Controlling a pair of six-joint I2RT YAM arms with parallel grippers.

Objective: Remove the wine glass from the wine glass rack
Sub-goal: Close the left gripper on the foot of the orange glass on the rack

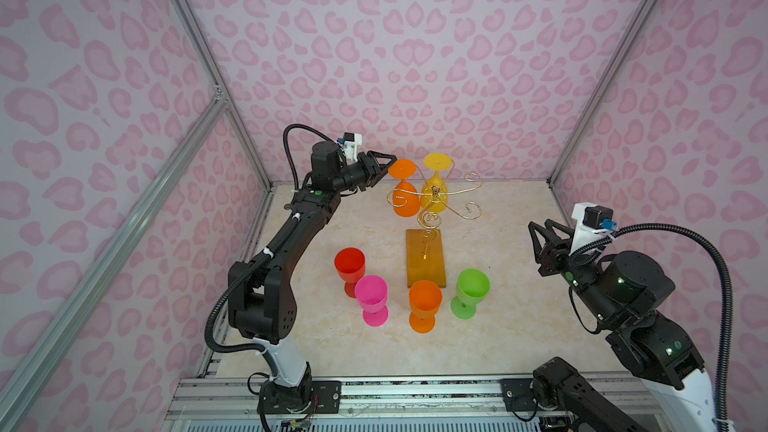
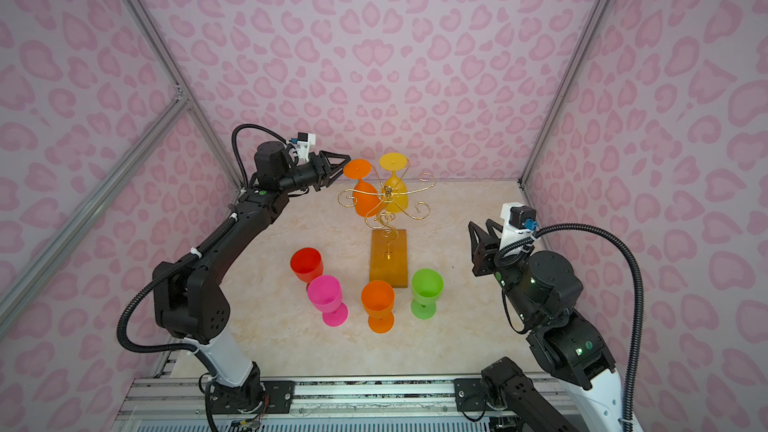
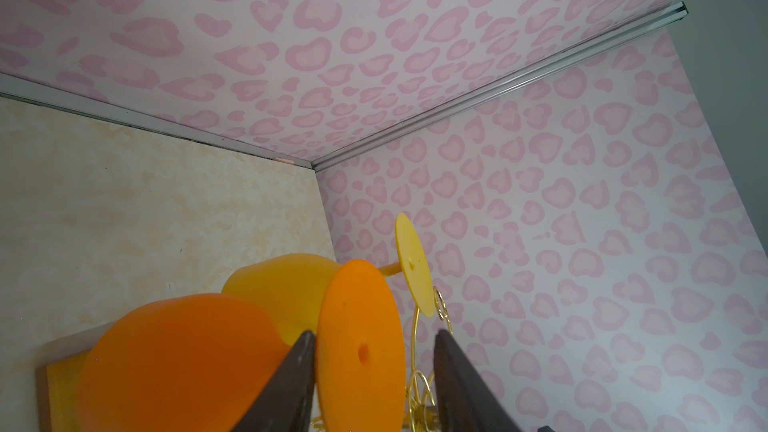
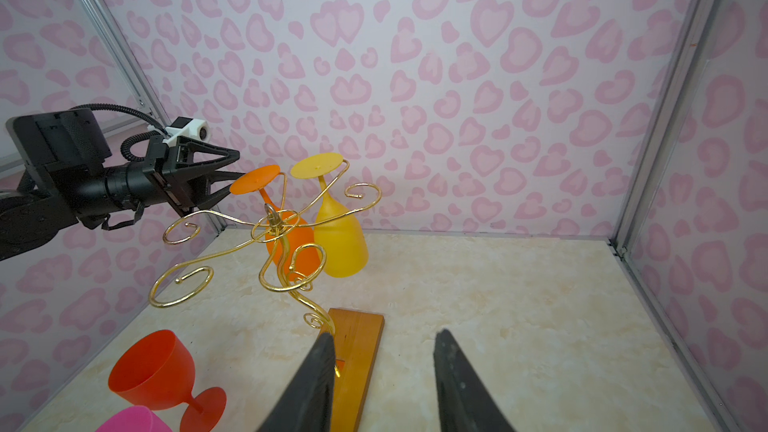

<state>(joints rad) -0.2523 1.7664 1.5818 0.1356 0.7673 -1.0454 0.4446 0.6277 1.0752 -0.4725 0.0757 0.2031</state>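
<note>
Left wrist view: the left gripper (image 3: 375, 332) has its fingers (image 3: 291, 384) either side of the round foot of the hanging orange wine glass (image 3: 178, 363). One finger lies against the edge of the foot on the bowl side. The other finger stands apart from the foot, so the fingers are moderately wide and not clamped. A strand of gold wire runs through that gap, between the foot and the far finger.

In both top views this glass hangs upside down from the wine glass rack (image 1: 434, 193), on its far left side, with the foot at the top and the bowl below. The rack's flat amber base (image 1: 424, 259) lies on the table (image 1: 519, 326).

Just beside it hangs a yellow glass (image 3: 282, 284), also upside down; its bowl looks to be close against the orange one, and its foot sits beyond the orange foot. The rack's other curled arms are bare.

Four glasses stand upright on the table in front of the rack: red glass (image 1: 350, 265), pink glass (image 1: 371, 295), standing orange glass (image 1: 424, 301) and green glass (image 1: 471, 288).

The right gripper (image 4: 385, 332) hangs well apart to the right of the rack, its fingers parted with nothing between them.
</note>
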